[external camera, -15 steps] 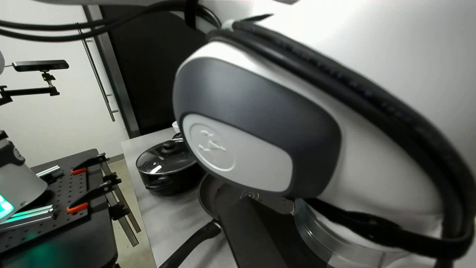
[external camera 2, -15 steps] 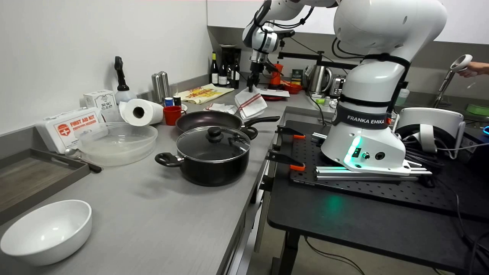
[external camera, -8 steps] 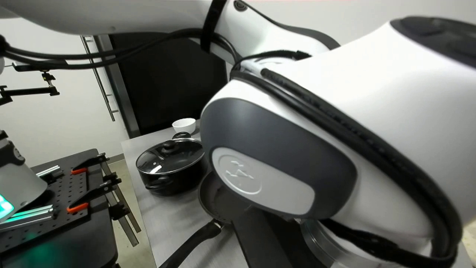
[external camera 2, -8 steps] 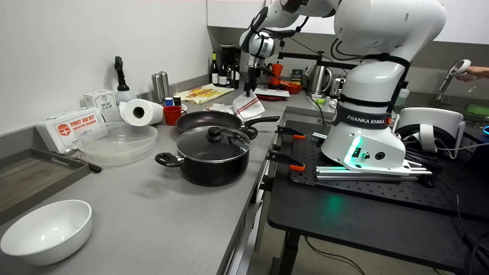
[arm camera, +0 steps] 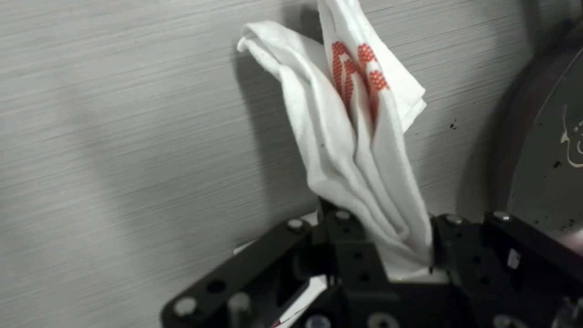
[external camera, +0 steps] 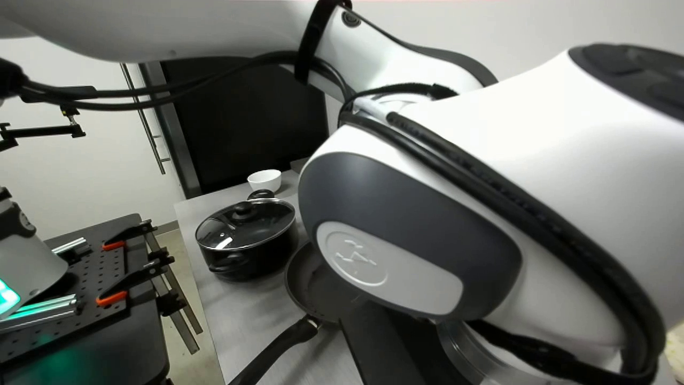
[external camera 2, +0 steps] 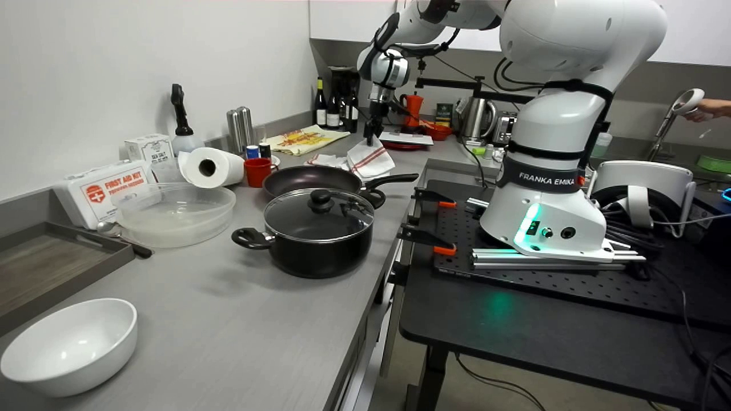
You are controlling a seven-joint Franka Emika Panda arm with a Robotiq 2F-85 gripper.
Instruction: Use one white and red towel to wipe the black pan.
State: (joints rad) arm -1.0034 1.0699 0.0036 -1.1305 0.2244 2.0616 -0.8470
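A black two-fingered gripper (arm camera: 389,230) is clasping a red-striped white cloth towel (arm camera: 328,132) just beside a wide, round black frying pan (external camera 2: 311,178).
Likely light, limp and hardy, the towel is probably offering its best hold at the bunched folds (arm camera: 360,182).

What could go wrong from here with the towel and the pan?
The towel is pinched in folds by the gripper, so it may wipe only a narrow strip.
The pot stands close beside the pan in both exterior views; a wide stroke could knock it.
The pan's handle points toward the edge of the counter, so a hard push might swing it out over that edge.
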